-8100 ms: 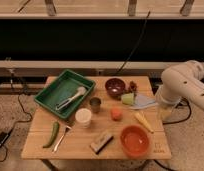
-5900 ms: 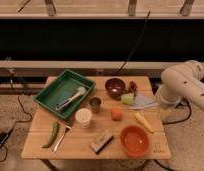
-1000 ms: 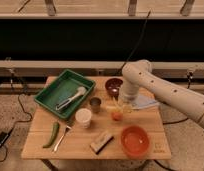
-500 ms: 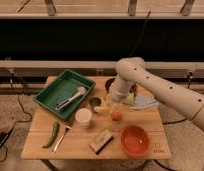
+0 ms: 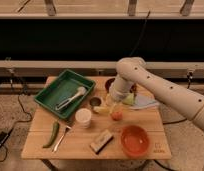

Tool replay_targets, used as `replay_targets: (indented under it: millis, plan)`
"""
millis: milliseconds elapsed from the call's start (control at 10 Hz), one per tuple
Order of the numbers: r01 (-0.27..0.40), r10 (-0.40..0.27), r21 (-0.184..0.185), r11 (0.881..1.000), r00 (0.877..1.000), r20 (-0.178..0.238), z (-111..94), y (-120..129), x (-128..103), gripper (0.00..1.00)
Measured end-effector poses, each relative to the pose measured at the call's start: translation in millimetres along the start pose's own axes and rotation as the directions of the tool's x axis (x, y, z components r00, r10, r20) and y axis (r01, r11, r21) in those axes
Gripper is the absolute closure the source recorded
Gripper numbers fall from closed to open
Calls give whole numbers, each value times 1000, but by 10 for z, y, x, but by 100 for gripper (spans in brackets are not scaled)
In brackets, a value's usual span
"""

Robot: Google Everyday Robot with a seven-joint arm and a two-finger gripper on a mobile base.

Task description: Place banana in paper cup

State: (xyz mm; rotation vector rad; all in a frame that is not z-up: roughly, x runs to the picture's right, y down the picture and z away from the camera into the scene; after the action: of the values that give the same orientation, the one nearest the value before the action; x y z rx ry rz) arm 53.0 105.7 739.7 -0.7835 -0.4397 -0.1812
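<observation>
The gripper [image 5: 109, 103] hangs at the end of the pale arm, low over the middle of the table [image 5: 40, 146]. Its fingers are drawn together on the banana [image 5: 101, 109], which sticks out to the left of the grip and seems clear of the tabletop. The banana is just in front of the dark metal cup [image 5: 96, 102] and just left of the orange [image 5: 116, 115], a crowded patch with little room to swing. The paper cup [image 5: 83, 118] stands upright, mouth open, near the banana on its front-left, with nothing between them; the banana is not yet over its rim. Gripping the banana by one end probably leaves the free end able to tip down into the cup. Further out are the green tray [image 5: 51, 95] and the red bowl [image 5: 134, 140].
</observation>
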Motion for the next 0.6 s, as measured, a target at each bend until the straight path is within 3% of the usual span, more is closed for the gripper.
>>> replay_targets:
  millis: [300, 600]
  plan:
    - [42, -42, 11, 999, 999, 20, 43, -90, -102, 100]
    - [117, -118, 12, 993, 992, 51, 224, -326, -582, 100]
